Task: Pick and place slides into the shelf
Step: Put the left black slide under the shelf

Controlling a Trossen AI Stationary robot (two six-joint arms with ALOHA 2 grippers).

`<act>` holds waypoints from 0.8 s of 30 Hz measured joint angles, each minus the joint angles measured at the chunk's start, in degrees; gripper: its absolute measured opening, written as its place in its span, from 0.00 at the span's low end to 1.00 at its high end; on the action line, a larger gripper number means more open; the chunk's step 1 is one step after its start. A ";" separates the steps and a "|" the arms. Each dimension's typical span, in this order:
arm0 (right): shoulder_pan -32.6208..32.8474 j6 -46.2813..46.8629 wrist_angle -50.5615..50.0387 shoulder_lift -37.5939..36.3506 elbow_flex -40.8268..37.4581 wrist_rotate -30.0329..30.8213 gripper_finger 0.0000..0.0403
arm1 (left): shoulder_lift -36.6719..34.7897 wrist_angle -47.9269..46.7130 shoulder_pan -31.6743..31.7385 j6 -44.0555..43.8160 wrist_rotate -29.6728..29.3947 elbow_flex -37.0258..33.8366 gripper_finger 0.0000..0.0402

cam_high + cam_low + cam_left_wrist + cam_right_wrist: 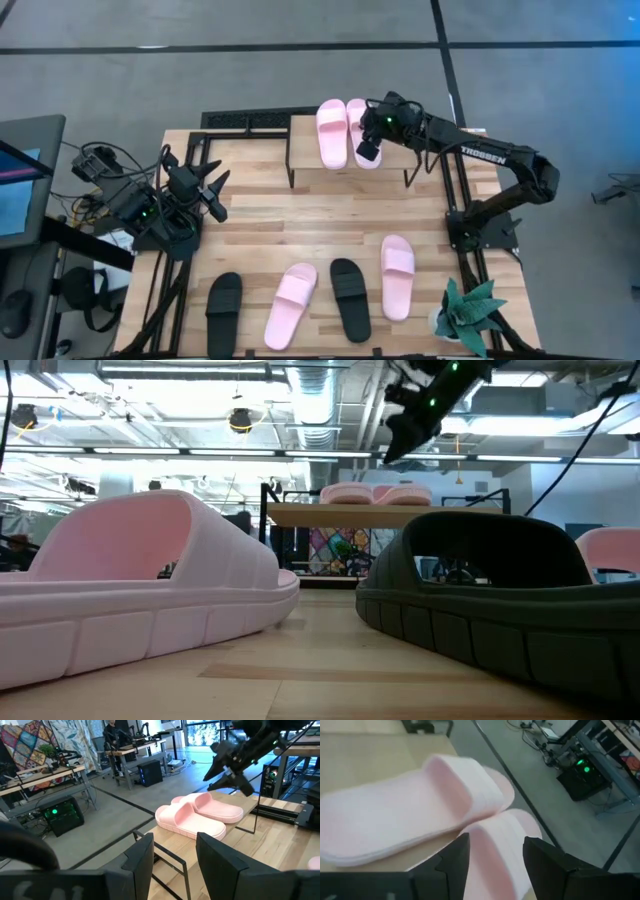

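Your right end effector (367,152) hangs over the small light-wood shelf on thin black metal legs (420,150) at the far side of the pale wooden surface (300,225). Its two dark fingers (451,862) are spread apart and pinch nothing; in the right wrist view you see them standing just above the strap of a pale pink rubber slide sandal.

Two pale pink open-toe rubber slides (332,131) lie side by side on the shelf's top board, touching along their long edges, toes pointing toward the far edge. The one nearer your right arm sits directly under the spread fingers.

Your left end effector (205,190) waits above the left side of the surface, well apart from the shelf, its fingers (137,861) also spread and empty.

Along the near edge of the surface you have four more slides in a loose row: a black rubber slide (224,298) at the left, then a pale pink one (291,304), a second black one (350,298), and another pale pink one (397,275). A small green potted plant (470,315) stands at the near right corner.
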 joint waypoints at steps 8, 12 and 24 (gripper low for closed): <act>6.76 0.27 -4.68 -7.17 4.60 -0.27 0.40 | 0.01 0.02 -0.02 0.60 0.05 -0.03 0.35; 11.68 1.20 -4.95 -12.40 4.84 -0.37 0.39 | 1.05 0.08 -0.02 1.99 3.19 -0.03 0.35; 28.82 13.52 -7.83 -20.85 4.90 -0.48 0.35 | 5.99 4.32 -0.10 10.69 32.80 -0.05 0.35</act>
